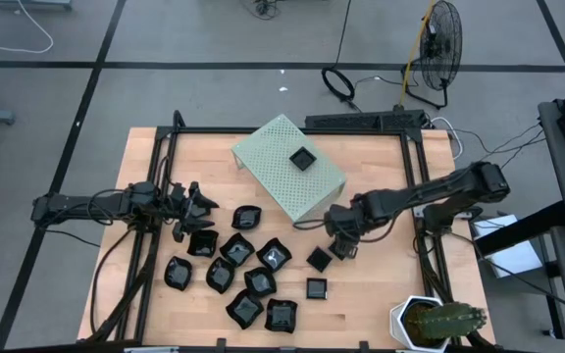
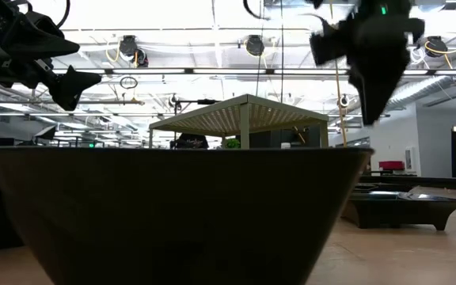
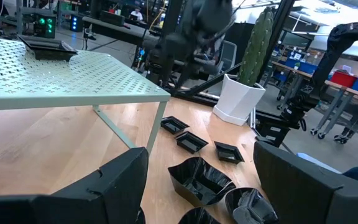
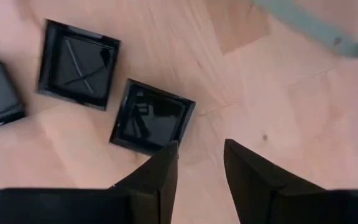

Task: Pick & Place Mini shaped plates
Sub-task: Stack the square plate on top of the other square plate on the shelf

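Observation:
Several glossy black mini plates [image 1: 248,279], wavy-edged and round, lie in a cluster on the wooden table's near middle. Small square ones [image 1: 319,259] lie to the cluster's right. One small square plate [image 1: 303,158] rests on top of the pale green perforated box [image 1: 287,169]. My right gripper [image 4: 201,158] is open and empty and points down, just beside a small square plate [image 4: 153,117]. It hangs above the table in the low view [image 2: 370,87]. My left gripper [image 3: 197,171] is open wide and empty. It hovers at the cluster's far left [image 1: 200,203], facing the plates [image 3: 199,180].
A cactus in a white pot [image 1: 430,321] stands at the table's near right corner. The green box stands on thin legs [image 3: 114,127] at the far middle. One dark plate [image 2: 172,214] sits right before the low camera. Bare wood [image 1: 381,284] lies right of the square plates.

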